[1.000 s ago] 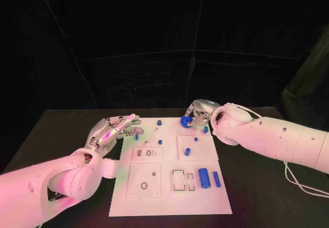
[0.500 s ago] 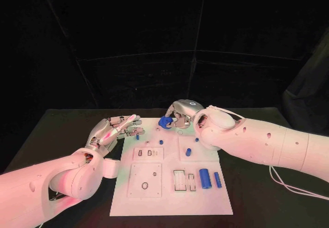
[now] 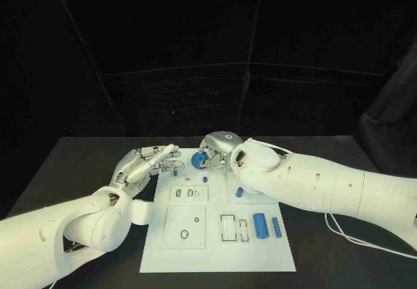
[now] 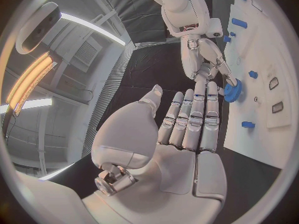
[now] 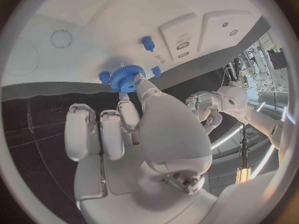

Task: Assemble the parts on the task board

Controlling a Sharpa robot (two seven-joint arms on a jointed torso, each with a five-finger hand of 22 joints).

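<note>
Pinching a blue gear [image 3: 200, 159] — right hand [image 3: 219, 149] above the unlettered task board [image 3: 217, 253]

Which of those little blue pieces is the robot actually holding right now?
The toothed blue gear: the right robot hand pinches it above the far end of the task board. The other blue pieces lie or stand on the board, untouched.

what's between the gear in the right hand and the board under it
Nothing visible. The right hand pinches the blue gear above the task board's far left area; small blue pegs stand nearby, none under it.
</note>
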